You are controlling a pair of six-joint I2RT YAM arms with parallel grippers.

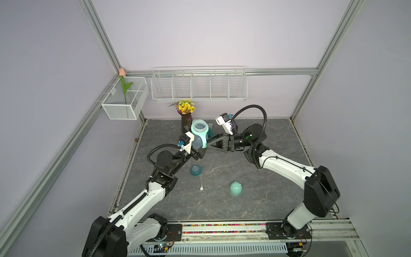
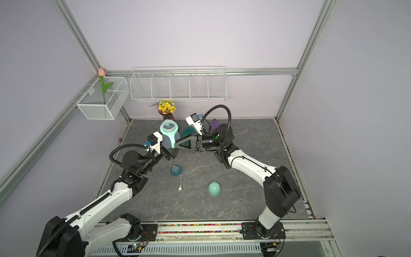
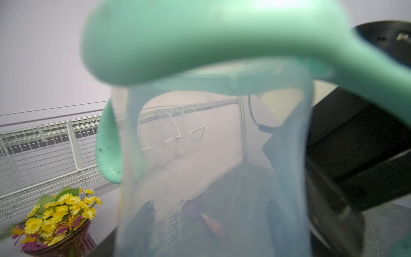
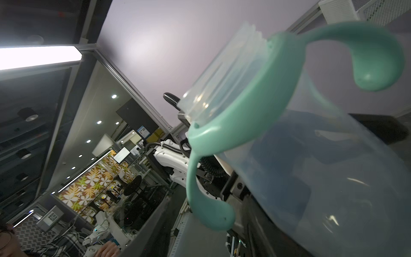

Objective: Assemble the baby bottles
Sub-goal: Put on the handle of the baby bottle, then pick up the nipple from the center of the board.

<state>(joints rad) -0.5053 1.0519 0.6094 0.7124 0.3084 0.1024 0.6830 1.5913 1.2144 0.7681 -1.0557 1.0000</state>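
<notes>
One bottle body [image 1: 196,143] in left hand [image 1: 199,152], right hand [image 1: 207,145] beside

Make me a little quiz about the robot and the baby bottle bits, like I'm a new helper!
1. True or false: the mint dome cap sits on the bottle body.
2. The mint handle ring is: A) on the cap, B) around the bottle's neck, C) in the wire basket.
3. How many bottle parts lie loose on the table?
Key: 1 false; 2 B; 3 three (cap, teal nipple collar, white straw).
</notes>
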